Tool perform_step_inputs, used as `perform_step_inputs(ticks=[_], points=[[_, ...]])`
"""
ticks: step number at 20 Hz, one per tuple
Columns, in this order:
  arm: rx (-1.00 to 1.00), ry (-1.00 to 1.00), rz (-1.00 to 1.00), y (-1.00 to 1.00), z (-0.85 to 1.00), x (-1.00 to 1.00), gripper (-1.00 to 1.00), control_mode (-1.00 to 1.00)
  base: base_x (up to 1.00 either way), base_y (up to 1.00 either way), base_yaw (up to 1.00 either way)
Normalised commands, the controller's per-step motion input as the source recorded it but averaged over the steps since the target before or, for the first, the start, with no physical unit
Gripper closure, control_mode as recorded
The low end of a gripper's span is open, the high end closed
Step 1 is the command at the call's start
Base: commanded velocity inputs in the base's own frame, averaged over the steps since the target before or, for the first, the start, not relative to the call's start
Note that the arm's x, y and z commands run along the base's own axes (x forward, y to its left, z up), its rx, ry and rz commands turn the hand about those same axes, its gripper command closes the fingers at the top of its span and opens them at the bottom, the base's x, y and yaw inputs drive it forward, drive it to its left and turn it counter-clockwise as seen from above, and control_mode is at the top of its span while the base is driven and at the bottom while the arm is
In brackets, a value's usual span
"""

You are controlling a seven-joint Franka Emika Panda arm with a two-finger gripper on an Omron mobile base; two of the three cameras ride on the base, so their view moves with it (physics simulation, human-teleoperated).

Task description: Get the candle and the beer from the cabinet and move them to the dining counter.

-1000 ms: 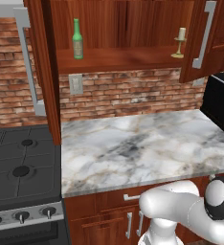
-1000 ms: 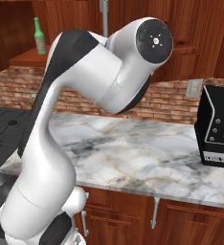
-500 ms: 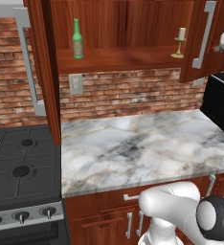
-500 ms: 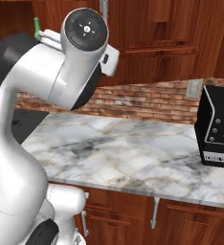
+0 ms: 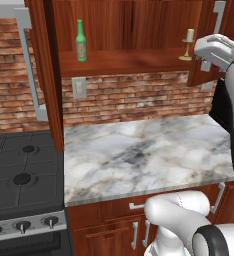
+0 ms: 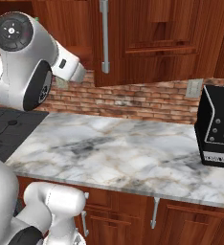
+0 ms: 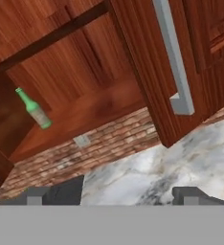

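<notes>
A: Hand (image 7: 126,194) had its two dark fingertips (image 7: 61,191) spread wide apart, nothing between them, aimed up at the dark reddish-brown wooden wall cabinet (image 7: 147,72).

B: Bottle?

A: Slim green glass beer bottle (image 5: 81,41) stood upright at the left end of the open cabinet shelf (image 5: 124,62), well apart from the hand.

B: Candle?

A: Short cream-white candle on a brass-yellow candlestick (image 5: 188,44) stood at the right end of that shelf, just beside the white arm link (image 5: 216,50).

B: Below?

A: White-grey marble countertop (image 5: 144,155) backed with red brick (image 5: 134,97), black stove (image 5: 21,175) to its left, black boxy appliance (image 6: 218,127) at its right.
</notes>
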Motion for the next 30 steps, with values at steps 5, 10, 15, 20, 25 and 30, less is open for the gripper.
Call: perform_step_inputs(ticks=[5, 10, 15, 20, 25, 30], points=[[0.07, 0.03, -0.42, 0.43, 0.0, 0.2, -1.0, -1.0, 0.0, 0.0, 0.0], [0.13, 0.05, -0.42, 0.26, 0.0, 0.26, -1.0, -1.0, 0.0, 0.0, 0.0], [0.12, 0.01, -0.44, 0.04, -0.08, 0.37, -1.0, -1.0, 0.0, 0.0, 0.0], [0.14, 0.0, -0.43, 0.0, -0.11, 0.45, -1.0, -1.0, 0.0, 0.0, 0.0], [0.13, 0.0, -0.38, 0.0, -0.09, 0.53, -1.0, -1.0, 0.0, 0.0, 0.0], [0.08, -0.03, -0.31, -0.15, -0.03, 0.51, -1.0, -1.0, 0.0, 0.0, 0.0]])
